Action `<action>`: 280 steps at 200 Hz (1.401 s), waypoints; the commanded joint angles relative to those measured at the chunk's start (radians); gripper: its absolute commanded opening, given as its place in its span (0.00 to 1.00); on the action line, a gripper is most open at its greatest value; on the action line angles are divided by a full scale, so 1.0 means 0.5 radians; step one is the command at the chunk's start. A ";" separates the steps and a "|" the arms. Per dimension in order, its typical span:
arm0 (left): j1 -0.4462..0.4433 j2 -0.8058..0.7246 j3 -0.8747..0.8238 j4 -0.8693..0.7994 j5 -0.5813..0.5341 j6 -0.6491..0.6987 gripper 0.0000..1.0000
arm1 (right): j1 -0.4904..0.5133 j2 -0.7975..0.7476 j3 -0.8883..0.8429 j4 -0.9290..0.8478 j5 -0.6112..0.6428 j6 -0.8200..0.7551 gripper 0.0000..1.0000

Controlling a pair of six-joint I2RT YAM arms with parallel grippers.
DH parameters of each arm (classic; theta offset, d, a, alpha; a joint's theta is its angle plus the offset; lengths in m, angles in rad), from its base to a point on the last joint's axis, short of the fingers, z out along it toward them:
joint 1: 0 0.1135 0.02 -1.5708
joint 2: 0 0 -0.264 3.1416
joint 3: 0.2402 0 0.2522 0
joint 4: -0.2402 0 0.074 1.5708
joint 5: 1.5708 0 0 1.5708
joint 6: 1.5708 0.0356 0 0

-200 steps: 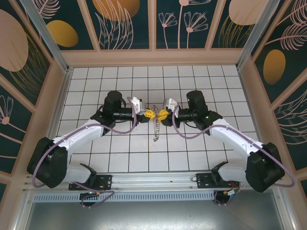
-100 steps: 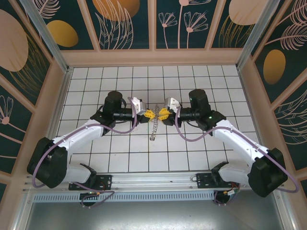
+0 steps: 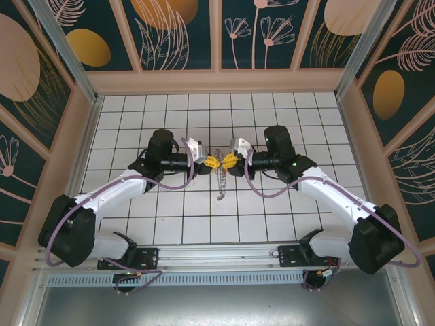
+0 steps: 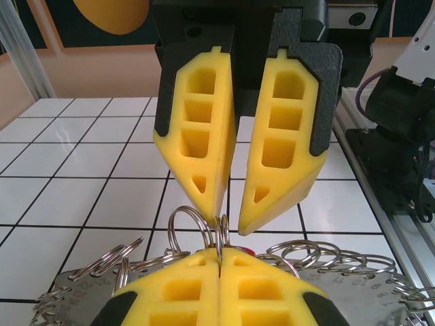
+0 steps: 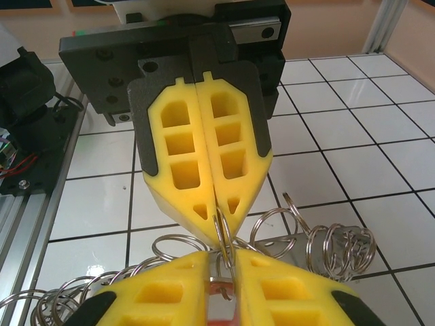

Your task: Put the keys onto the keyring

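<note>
Above the counter's (image 3: 197, 224) middle, the left claw (image 5: 219, 219) pinches shut on a small ring (image 4: 189, 219) of the keyring (image 3: 220, 185), which dangles beneath; the right claw (image 4: 228, 223), narrowed, is closing at the rings by the left claw's tips. Threading is in hand; next, the key must slide into that ring's split
</note>
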 commanded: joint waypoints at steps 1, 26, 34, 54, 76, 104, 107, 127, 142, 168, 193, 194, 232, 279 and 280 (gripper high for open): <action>-0.004 -0.035 0.042 0.021 0.077 0.033 0.00 | 0.013 0.035 0.043 0.079 -0.018 -0.013 0.17; -0.007 -0.033 0.048 0.020 0.085 0.031 0.00 | 0.019 0.069 0.058 0.087 -0.036 -0.007 0.14; -0.008 -0.033 0.047 0.021 0.085 0.029 0.00 | 0.019 0.075 0.062 0.087 -0.036 -0.004 0.14; -0.008 -0.037 0.048 0.023 0.083 0.029 0.00 | 0.019 0.082 0.062 0.090 -0.028 -0.001 0.11; -0.008 -0.039 0.045 0.021 0.079 0.027 0.00 | 0.016 0.076 0.060 0.107 -0.015 0.022 0.04; -0.007 -0.033 0.050 -0.019 0.050 0.051 0.00 | 0.015 0.072 0.083 0.104 -0.039 0.045 0.00; -0.006 -0.031 0.053 -0.032 0.044 0.062 0.00 | 0.015 0.070 0.084 0.101 -0.039 0.049 0.00; -0.008 -0.015 0.108 -0.198 0.001 0.166 0.02 | 0.018 0.081 0.123 0.068 -0.005 0.092 0.00; -0.007 0.005 0.166 -0.372 -0.035 0.277 0.07 | 0.022 0.109 0.195 -0.034 0.068 0.116 0.00; -0.007 0.065 0.274 -0.655 -0.115 0.456 0.13 | 0.045 0.166 0.305 -0.209 0.248 0.115 0.00; -0.009 0.101 0.348 -0.775 -0.161 0.521 0.16 | 0.092 0.208 0.379 -0.349 0.345 0.041 0.00; -0.009 0.103 0.350 -0.776 -0.162 0.522 0.16 | 0.093 0.209 0.382 -0.353 0.346 0.040 0.00; -0.007 0.111 0.369 -0.853 -0.212 0.557 0.18 | 0.121 0.244 0.434 -0.425 0.389 0.033 0.00; -0.008 0.108 0.429 -0.885 -0.208 0.572 0.21 | 0.149 0.321 0.534 -0.566 0.447 0.032 0.00; -0.007 0.109 0.429 -0.885 -0.207 0.572 0.21 | 0.149 0.322 0.536 -0.567 0.449 0.031 0.00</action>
